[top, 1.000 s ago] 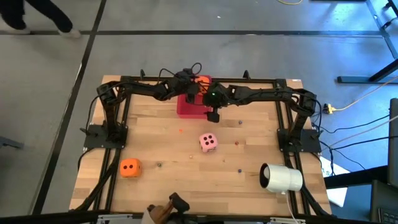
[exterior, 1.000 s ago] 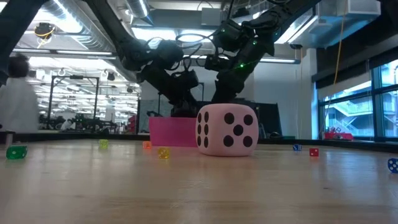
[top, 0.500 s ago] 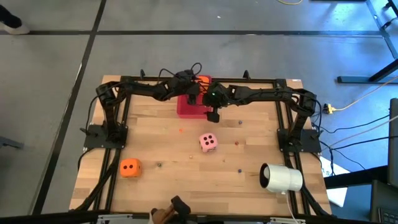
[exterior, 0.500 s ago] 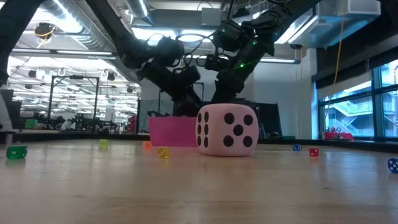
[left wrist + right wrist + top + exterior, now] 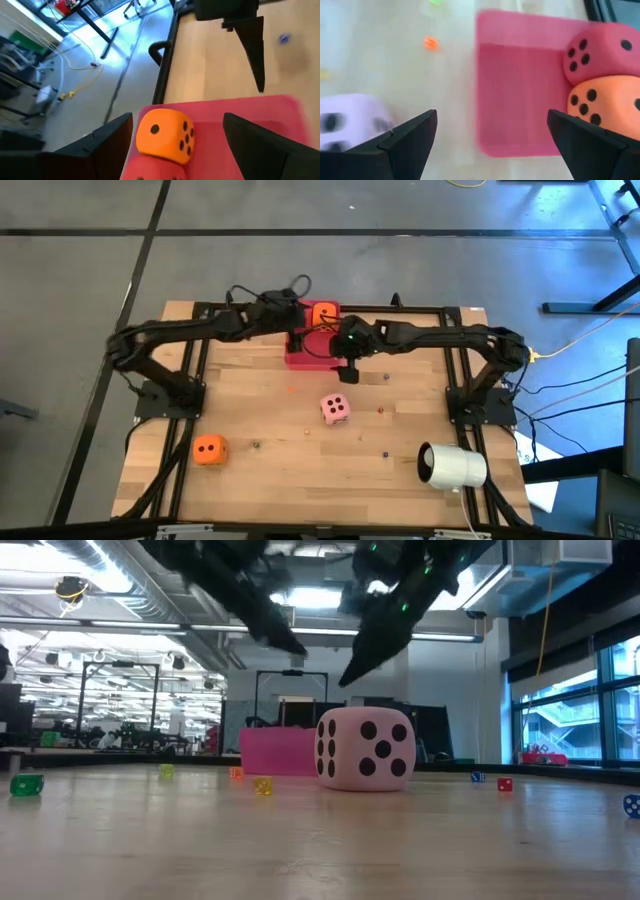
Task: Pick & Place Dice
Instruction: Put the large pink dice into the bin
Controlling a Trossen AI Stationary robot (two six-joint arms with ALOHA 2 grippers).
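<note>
On the pink-red tray [image 5: 300, 356] at the far edge of the table [image 5: 260, 470], I count two dice so far: an orange die [image 5: 323, 314] and a red die [image 5: 596, 48] touching it. The right wrist view shows them side by side in one corner of the tray. The pale pink die [image 5: 335, 409] sits near the middle of the table, and the second orange die [image 5: 209, 449] lies well apart, near the front left.

My left gripper [image 5: 290, 320] hovers over the tray with its fingers wide apart and nothing between them. The right gripper [image 5: 347, 370] hangs just beside the tray on the table side, also spread open and empty.

What worries me is that both arms are close together over the tray, so they may bump each other if I move them at the same moment. A careless descent could also push the two placed dice off the tray, because they rest near its edge. The tiny coloured dice [image 5: 381, 410] scattered on the wood could slip under a finger during the next grasp.

All big dice look soft, with rounded corners and dark pips.
</note>
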